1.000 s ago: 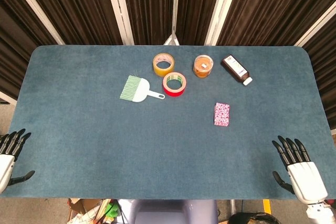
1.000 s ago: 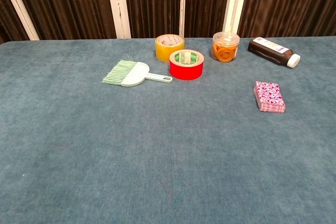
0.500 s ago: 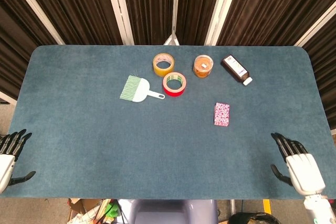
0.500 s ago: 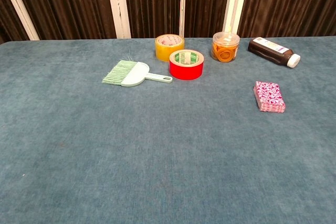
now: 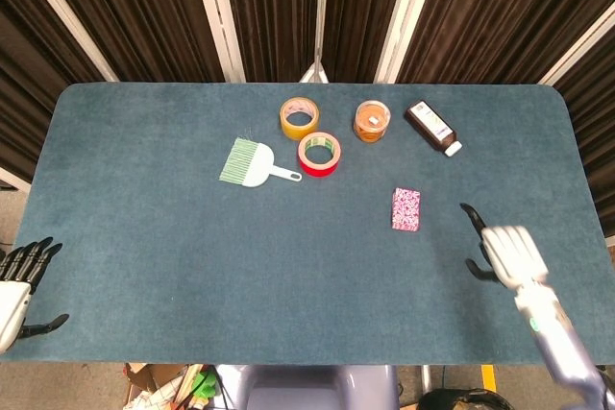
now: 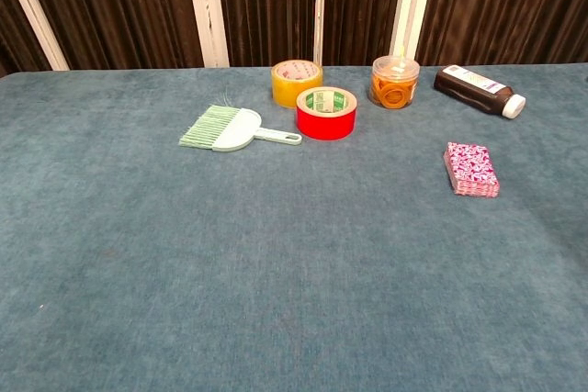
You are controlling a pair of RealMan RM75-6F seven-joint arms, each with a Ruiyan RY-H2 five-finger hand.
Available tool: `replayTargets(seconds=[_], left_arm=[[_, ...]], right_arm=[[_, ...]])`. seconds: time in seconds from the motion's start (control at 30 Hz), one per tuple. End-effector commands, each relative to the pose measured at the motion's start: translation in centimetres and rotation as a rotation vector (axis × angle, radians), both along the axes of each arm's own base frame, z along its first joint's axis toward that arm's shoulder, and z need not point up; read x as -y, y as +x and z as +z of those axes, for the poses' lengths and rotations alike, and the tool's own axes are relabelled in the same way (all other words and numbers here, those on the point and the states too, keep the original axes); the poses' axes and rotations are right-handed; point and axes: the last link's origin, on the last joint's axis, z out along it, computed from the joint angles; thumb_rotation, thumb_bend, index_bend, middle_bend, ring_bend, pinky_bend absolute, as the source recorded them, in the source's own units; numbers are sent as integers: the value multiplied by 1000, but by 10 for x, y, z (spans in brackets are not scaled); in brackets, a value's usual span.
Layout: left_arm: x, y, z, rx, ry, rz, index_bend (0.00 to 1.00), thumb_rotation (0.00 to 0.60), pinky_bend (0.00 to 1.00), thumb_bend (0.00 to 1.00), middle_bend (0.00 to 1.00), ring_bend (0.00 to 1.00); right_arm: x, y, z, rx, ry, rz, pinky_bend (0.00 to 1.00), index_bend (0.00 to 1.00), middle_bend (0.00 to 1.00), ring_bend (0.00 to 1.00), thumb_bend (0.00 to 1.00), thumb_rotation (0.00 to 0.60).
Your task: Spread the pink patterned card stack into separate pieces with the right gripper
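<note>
Right hand is over the blue worktop, near its right edge, blurred, fingers apart and holding nothing. The pink patterned card stack lies flat as one neat pile to that hand's left, untouched, below the brown bottle. Left hand sits at the near left corner, fingers spread, empty

Card stack right of centre on table, two tape rolls, jar, bottle behind, brush left.
</note>
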Motion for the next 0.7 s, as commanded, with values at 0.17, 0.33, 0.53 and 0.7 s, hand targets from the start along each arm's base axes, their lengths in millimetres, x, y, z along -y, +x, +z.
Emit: replayTargets(seconds=[0.17,0.33,0.53,0.7], left_arm=[[-2,-1,1,10,-20,4,0,600,0,41,0,0],[-3,-2,1,19,-33,6,0,600,0,41,0,0],[-4,-2,2,25,-45,7,0,600,0,41,0,0],[-5,-2,2,27,-49,7,0,600,0,41,0,0]], right_arm=[[75,55,-36,-60,114,-21,835,0,904,964,237,600],[93,66,-54,-70,132,-74,835,0,904,963,229,600],[107,73,-82,-20,170,-192,835,0,904,964,227,600],[115,72,-96,-36,182,-265,835,0,904,963,227,600]])
